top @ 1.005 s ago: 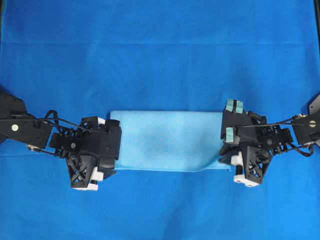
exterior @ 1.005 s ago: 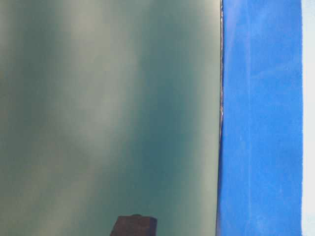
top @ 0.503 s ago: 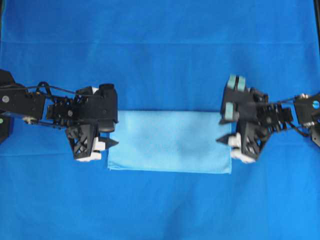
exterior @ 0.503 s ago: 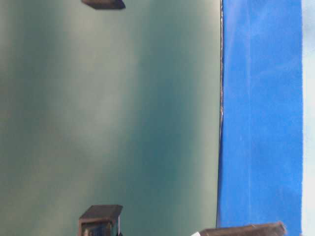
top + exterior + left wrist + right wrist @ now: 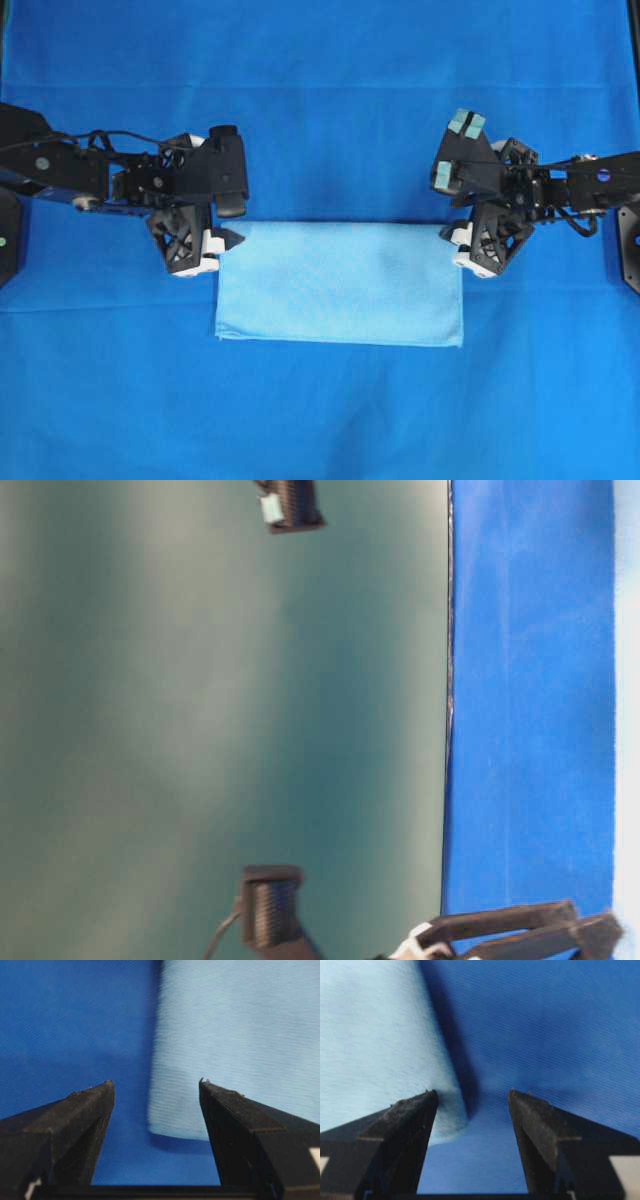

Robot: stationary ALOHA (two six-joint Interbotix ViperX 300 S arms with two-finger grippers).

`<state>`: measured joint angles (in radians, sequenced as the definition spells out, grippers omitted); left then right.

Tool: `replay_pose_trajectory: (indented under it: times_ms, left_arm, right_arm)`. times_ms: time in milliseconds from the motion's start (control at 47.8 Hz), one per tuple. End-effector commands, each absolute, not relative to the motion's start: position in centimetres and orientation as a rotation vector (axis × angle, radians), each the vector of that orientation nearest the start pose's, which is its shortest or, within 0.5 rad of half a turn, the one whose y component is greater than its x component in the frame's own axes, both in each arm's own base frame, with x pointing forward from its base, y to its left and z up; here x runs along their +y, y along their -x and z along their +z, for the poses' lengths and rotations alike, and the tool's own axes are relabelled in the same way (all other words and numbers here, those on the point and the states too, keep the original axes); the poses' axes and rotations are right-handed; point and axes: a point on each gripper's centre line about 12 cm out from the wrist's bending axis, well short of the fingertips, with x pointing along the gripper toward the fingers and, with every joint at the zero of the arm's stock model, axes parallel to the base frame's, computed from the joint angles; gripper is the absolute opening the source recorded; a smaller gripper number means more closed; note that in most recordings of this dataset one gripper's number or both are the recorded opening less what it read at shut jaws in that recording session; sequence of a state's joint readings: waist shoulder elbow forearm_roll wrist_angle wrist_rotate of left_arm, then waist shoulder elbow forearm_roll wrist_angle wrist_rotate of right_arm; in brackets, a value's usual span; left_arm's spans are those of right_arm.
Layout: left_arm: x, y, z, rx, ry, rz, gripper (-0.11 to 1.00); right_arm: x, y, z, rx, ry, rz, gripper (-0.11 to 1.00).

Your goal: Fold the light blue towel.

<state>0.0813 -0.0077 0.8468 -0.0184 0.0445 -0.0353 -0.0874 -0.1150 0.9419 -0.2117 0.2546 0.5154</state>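
Overhead view: the soft, matte light blue towel [image 5: 340,284], folded into a flat rectangle, lies on the deep blue sheet [image 5: 320,110] between the left pincer [image 5: 232,225] and right pincer [image 5: 442,210], both open, empty.

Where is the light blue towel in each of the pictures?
Overhead: the light blue towel lies flat as a wide rectangle at the middle, between the two arms.
Table-level: not in it.
Left wrist: it fills the upper right, one corner between the open fingers.
Right wrist: it fills the upper left, one corner by the left finger.
Shared landmark: the deep blue sheet under it, seen in all four views.
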Motion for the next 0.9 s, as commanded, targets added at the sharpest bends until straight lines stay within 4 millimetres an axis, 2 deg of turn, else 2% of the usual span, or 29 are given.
replay_pose_trajectory:
  times_ms: [0, 398, 523, 586, 628, 691, 775, 796, 879]
  left_arm:
    - [2.8, -33.6, 11.4, 0.859, 0.085, 0.101, 0.65]
    - [2.8, -33.3, 9.5, 0.916, 0.086, 0.101, 0.65]
    - [2.6, -33.2, 9.5, 0.933, 0.082, 0.095, 0.59]
    - [2.5, -33.2, 9.4, 0.951, 0.077, 0.09, 0.49]
    - [2.4, -33.2, 9.4, 0.96, 0.069, 0.083, 0.39]
    - [2.3, -33.2, 9.4, 0.975, 0.051, 0.071, 0.21]
    - [2.3, -33.2, 9.4, 0.981, 0.047, 0.068, 0.03]
    - [2.3, -33.2, 9.4, 0.979, 0.048, 0.07, 0.02]
    - [2.3, -33.3, 9.5, 0.981, 0.047, 0.068, 0.02]
  right_arm:
    - [-3.4, -28.4, 10.6, 1.048, -0.301, -0.3, 0.61]
    - [-3.5, -28.7, 9.9, 1.042, -0.31, -0.298, 0.61]
    - [-3.5, -28.7, 9.9, 1.047, -0.308, -0.299, 0.6]
    - [-3.4, -28.7, 9.9, 1.048, -0.303, -0.294, 0.54]
    - [-3.2, -28.7, 9.9, 1.048, -0.301, -0.289, 0.46]
    - [-3.1, -28.8, 9.9, 1.045, -0.304, -0.287, 0.3]
    - [-3.1, -28.9, 10.0, 1.042, -0.311, -0.29, 0.05]
    - [-3.1, -28.9, 10.1, 1.042, -0.312, -0.29, 0.02]
    - [-3.1, -28.9, 10.2, 1.035, -0.318, -0.292, 0.01]
